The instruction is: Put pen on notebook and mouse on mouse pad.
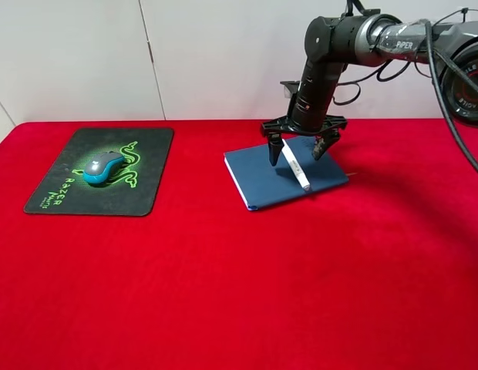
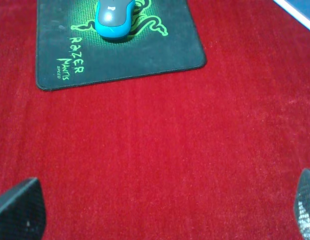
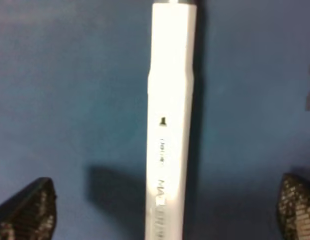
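Observation:
The white pen [image 1: 295, 165] lies diagonally on the dark blue notebook [image 1: 258, 179] right of the table's middle. My right gripper [image 1: 299, 151] hangs open just above it, one finger on each side, touching nothing. In the right wrist view the pen [image 3: 171, 125] fills the middle over the notebook cover [image 3: 70, 85], between both black fingertips [image 3: 27, 210]. The grey and blue mouse [image 1: 102, 167] sits on the black mouse pad [image 1: 150, 185] with green lettering at the left. The left wrist view shows the mouse [image 2: 115, 19] on the pad [image 2: 160, 52], with my open left gripper [image 2: 162, 212] well back from it.
A red cloth [image 1: 239, 293] covers the whole table. A white wall stands behind its far edge. The right arm and its cables reach in from the upper right. A corner of the notebook [image 2: 297, 10] shows in the left wrist view. The left arm is outside the high view.

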### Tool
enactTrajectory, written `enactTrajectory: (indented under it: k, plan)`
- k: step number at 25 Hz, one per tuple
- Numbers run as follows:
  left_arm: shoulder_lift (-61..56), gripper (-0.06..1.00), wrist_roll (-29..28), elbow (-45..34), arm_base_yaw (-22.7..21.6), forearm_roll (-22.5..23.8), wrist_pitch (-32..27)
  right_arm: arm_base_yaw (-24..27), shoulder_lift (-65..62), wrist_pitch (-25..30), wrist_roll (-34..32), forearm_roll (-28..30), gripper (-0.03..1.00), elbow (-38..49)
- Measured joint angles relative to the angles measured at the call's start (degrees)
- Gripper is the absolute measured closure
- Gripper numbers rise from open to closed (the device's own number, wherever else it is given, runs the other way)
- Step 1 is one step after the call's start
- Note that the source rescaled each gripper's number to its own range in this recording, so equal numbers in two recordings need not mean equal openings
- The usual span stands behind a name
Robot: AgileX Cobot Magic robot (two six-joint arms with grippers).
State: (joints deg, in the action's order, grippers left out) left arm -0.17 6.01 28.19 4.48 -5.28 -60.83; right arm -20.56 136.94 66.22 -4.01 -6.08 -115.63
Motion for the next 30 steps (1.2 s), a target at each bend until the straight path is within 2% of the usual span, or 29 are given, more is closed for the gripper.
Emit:
enactTrajectory:
  k: [4, 24, 30]
  plan:
    - [0.00, -0.05, 0.00, 0.00, 0.00, 0.00, 0.00, 0.00, 0.00, 0.00, 0.04, 0.47, -0.03, 0.00]
    - [0.00, -0.05, 0.00, 0.00, 0.00, 0.00, 0.00, 0.00, -6.33, 3.36, 1.42, 1.55, -0.03, -0.03]
    - [0.00, -0.05, 0.00, 0.00, 0.00, 0.00, 0.00, 0.00, -15.44, 3.36, 1.63, 1.55, -0.03, 6.19]
